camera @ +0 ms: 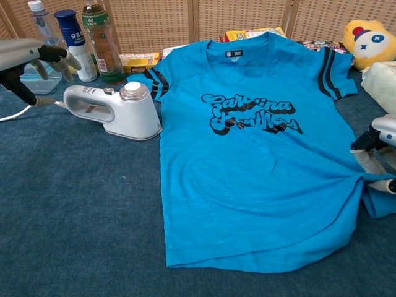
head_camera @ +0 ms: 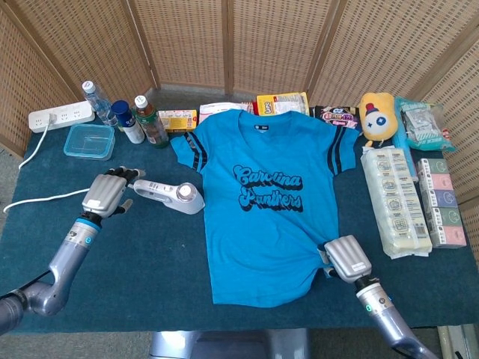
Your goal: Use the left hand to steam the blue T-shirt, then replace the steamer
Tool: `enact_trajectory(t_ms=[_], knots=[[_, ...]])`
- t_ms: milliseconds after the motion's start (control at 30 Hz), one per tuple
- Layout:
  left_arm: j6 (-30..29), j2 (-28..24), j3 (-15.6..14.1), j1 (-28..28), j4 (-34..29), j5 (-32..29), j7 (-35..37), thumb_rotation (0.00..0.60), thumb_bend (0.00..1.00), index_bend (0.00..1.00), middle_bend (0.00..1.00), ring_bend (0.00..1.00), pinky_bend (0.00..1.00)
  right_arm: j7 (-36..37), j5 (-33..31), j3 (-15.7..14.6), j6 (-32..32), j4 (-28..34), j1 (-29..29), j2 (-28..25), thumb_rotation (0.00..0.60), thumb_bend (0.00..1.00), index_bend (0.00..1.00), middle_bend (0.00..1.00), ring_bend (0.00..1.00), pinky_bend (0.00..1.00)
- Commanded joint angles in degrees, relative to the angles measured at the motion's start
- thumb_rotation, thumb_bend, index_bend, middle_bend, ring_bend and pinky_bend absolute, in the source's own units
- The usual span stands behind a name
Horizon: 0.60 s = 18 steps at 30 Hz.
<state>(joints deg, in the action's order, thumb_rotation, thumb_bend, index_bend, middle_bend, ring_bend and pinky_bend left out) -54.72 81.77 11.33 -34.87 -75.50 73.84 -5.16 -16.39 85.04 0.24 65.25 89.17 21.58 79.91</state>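
The left hand (head_camera: 105, 194) hovers with its fingers (camera: 59, 59) spread and holding nothing, just behind the tail of the white handheld steamer (head_camera: 169, 194), which stands on its base on the dark blue table cloth (head_camera: 142, 269). The steamer's handle points toward those fingertips and its head is just short of the sleeve of the blue T-shirt (head_camera: 262, 202), which is spread flat beyond it.

The main risk I see is a glancing contact: if the fingertips meet the rounded handle from the end instead of wrapping it, the steamer may slide or tip toward the shirt. The white power cord (head_camera: 41, 200) runs out right under the hand, so the fingers could catch it and tug the steamer askew.

Beyond the fingertips stand a clear lidded food box (head_camera: 89, 141) and three bottles (head_camera: 127, 118), near enough to be knocked on a high lift.

The right hand (head_camera: 346, 259) holds the shirt's hem corner between thumb and fingers.
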Motion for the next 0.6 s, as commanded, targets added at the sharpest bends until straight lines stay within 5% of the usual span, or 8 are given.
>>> enact_trajectory(t_ms=[33,600], knots=[[0.9,2.0,-0.1,-1.3,1.9,0.0,-0.1,0.600,0.32,0.15,0.30,0.19,0.28,0.1,-0.2,0.1,-0.1,0.0,0.1,-0.1,0.600,0.52,0.71,0.69,0.77,0.91],[5.8,11.1,-0.1,-8.3,14.5,1.1,3.9,0.600,0.32,0.11,0.25,0.13,0.19,0.1,-2.0,0.6,-0.7,0.1,0.4,-0.3,0.600,0.52,0.72,0.69,0.77,0.91]])
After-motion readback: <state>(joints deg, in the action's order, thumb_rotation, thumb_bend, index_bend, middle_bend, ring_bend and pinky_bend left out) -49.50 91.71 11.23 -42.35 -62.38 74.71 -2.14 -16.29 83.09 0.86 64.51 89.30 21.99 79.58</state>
